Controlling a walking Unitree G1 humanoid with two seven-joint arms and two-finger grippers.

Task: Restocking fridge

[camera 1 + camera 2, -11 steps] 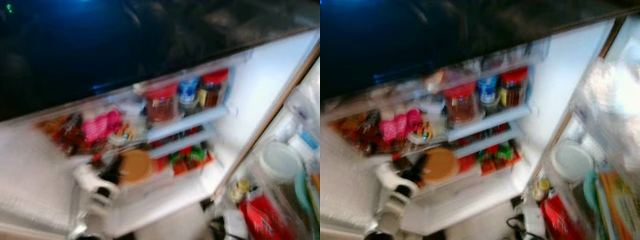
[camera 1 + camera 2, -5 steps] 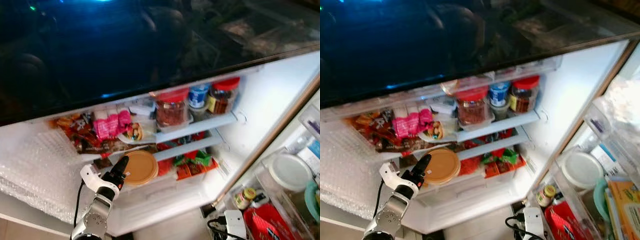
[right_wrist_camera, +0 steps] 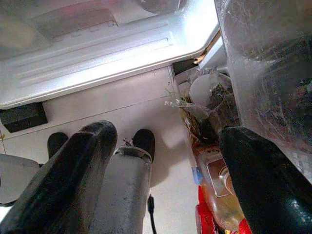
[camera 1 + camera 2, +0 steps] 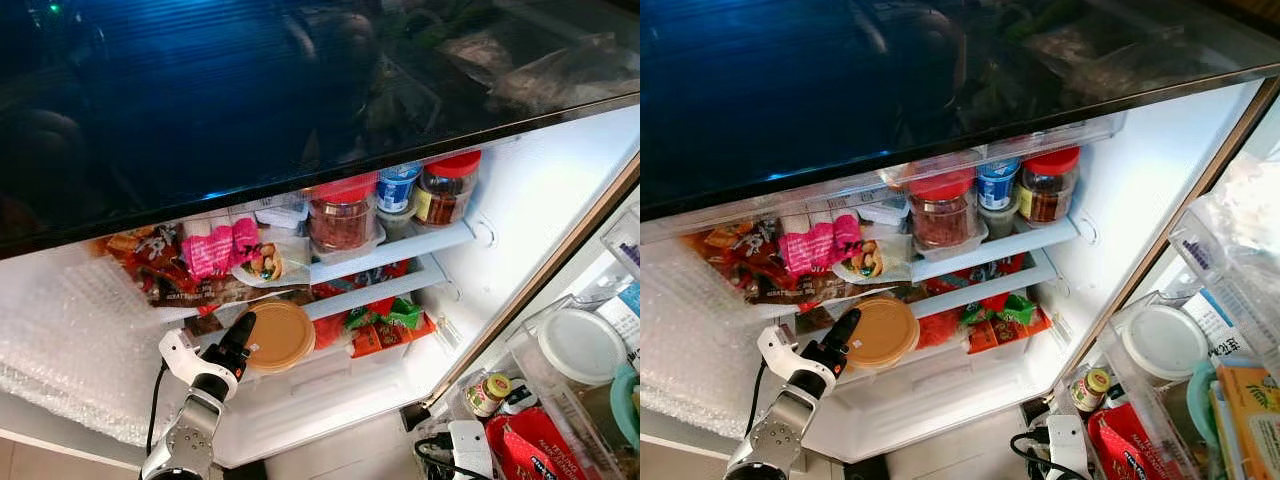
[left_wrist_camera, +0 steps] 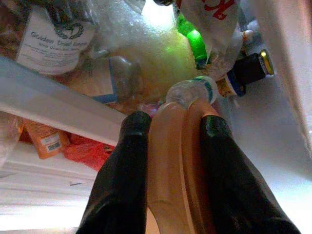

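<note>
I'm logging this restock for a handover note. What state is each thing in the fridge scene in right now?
Fridge door: open.
Left gripper: shut on the tan-lidded container.
Tan-lidded container: lid on, held edge-on at the lower shelf.
Right gripper: open, holding nothing.
Red-lidded jars: lids on, upright on the upper shelf.
White-lidded tub: lid on, in the door bin.

glossy black fridge top (image 4: pixel 250 80), smooth tan plastic lid (image 4: pixel 278 335), clear jar with red plastic cap (image 4: pixel 342 212), crinkly bubble wrap (image 4: pixel 70 340), smooth white plastic door shelf (image 4: pixel 385 252)

Tan-lidded tub (image 4: pixel 278 336) (round, apparently tilted) sits in the open fridge (image 4: pixel 520 200).
</note>
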